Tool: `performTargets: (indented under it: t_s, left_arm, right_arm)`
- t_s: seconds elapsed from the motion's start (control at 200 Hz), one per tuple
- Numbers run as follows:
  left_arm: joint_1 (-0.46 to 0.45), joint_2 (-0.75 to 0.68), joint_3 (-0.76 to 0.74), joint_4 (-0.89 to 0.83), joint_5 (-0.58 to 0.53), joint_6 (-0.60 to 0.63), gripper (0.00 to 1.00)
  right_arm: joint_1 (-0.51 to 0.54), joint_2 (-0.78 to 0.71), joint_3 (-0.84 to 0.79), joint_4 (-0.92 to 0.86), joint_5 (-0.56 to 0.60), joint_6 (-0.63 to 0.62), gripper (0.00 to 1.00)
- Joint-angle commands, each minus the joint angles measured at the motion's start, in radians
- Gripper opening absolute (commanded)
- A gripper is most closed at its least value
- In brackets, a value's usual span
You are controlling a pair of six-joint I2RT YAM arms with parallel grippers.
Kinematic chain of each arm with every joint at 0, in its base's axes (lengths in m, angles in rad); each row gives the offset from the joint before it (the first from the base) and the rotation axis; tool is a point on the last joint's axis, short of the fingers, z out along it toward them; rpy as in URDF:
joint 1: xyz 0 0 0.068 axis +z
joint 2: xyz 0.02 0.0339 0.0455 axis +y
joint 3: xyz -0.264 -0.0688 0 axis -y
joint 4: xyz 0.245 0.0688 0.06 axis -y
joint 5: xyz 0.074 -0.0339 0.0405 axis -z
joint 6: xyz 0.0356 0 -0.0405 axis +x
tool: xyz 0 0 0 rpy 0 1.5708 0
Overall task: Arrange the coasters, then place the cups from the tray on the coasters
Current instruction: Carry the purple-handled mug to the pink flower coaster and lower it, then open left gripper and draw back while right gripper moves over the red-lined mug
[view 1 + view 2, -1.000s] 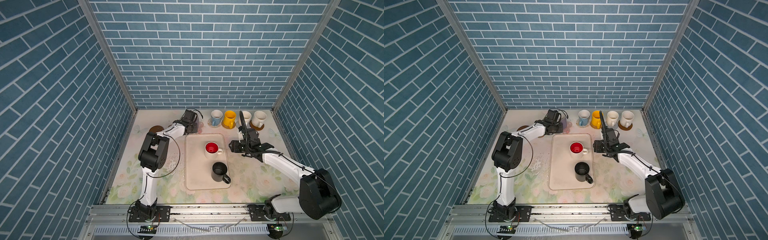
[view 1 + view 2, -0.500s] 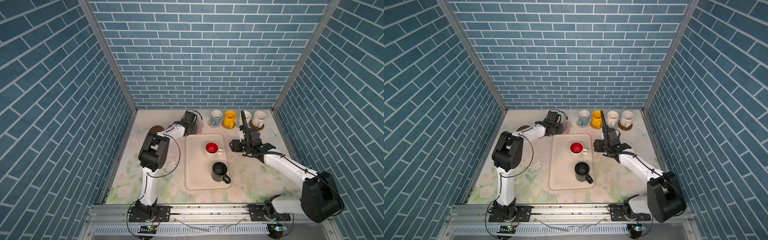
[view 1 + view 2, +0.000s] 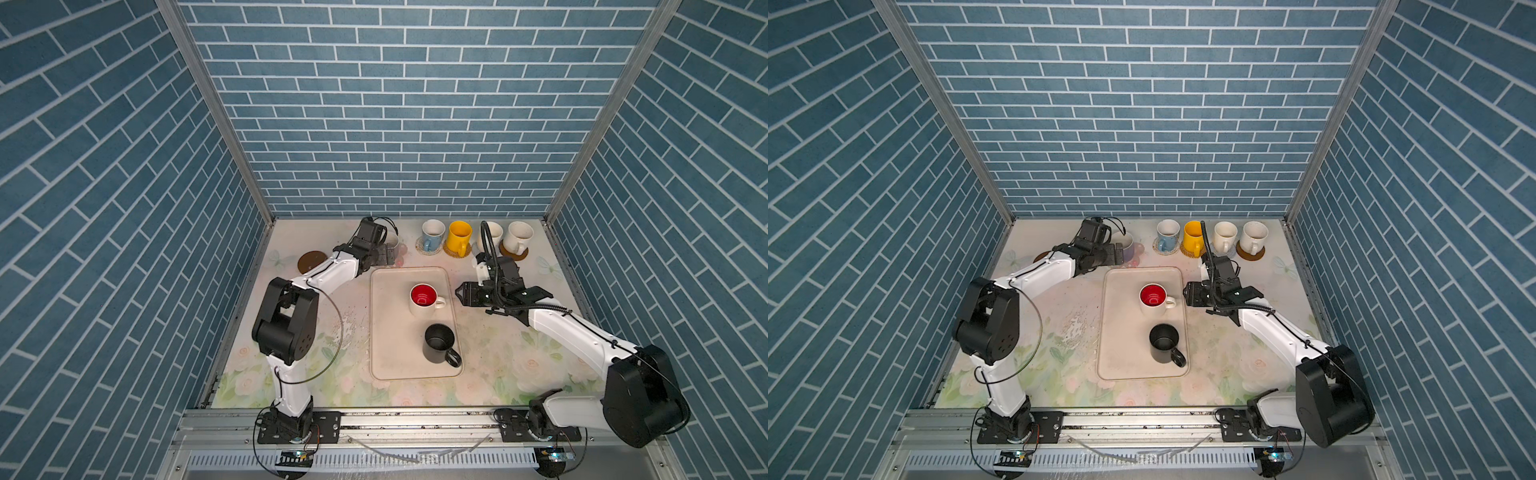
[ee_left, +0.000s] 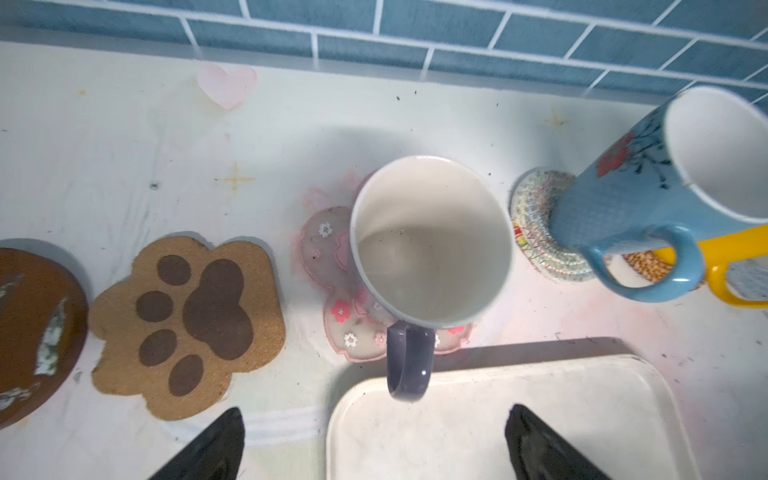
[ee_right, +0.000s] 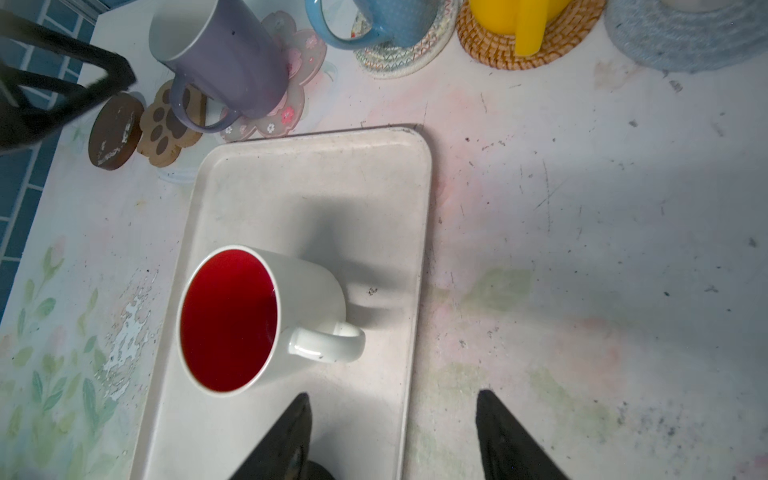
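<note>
Cups (image 3: pixel 423 296): five on coasters (image 3: pixel 311 261), two on tray (image 3: pixel 390 345); both end effectors (image 4: pixel 374 408) (image 5: pixel 394 393) gape empty

Bright, even light from overhead. A soft grey shadow lies on the tray (image 5: pixel 270 187) beside the red-lined cup (image 5: pixel 307 291). Wrist views stretch at their edges; top views look sharp.

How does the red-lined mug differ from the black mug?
The red-lined mug is white outside, red inside; the black mug is black throughout. The red-lined mug stands farther back, handle toward the right arm; the black mug stands nearer the front, handle angled front-right. Both stand upright on the tray.
</note>
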Motion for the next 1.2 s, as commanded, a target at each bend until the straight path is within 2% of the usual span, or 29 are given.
performTargets:
  t_s: [0.0, 0.27, 0.515, 0.85, 1.005, 1.195]
  left_arm:
    - [0.001, -0.083, -0.077, 0.015, -0.008, -0.029, 0.99]
    - [-0.017, -0.332, -0.293, 0.043, 0.036, -0.075, 0.99]
    - [-0.088, -0.543, -0.486, 0.024, 0.055, -0.114, 0.99]
    - [-0.134, -0.854, -0.647, -0.118, 0.056, -0.128, 0.99]
    - [-0.134, -0.940, -0.696, -0.168, 0.055, -0.128, 0.99]
    - [-0.134, -0.972, -0.721, -0.201, 0.065, -0.121, 0.99]
  right_arm:
    - [0.006, 0.022, -0.005, -0.035, -0.073, -0.023, 0.63]
    - [0.027, 0.055, -0.020, -0.054, -0.088, -0.038, 0.63]
    - [0.030, 0.106, -0.001, -0.076, -0.110, -0.120, 0.68]
    - [0.042, 0.229, 0.070, -0.084, -0.082, -0.219, 0.68]
    - [0.071, 0.273, 0.109, -0.105, -0.076, -0.282, 0.69]
    - [0.107, 0.326, 0.154, -0.122, -0.065, -0.355, 0.69]
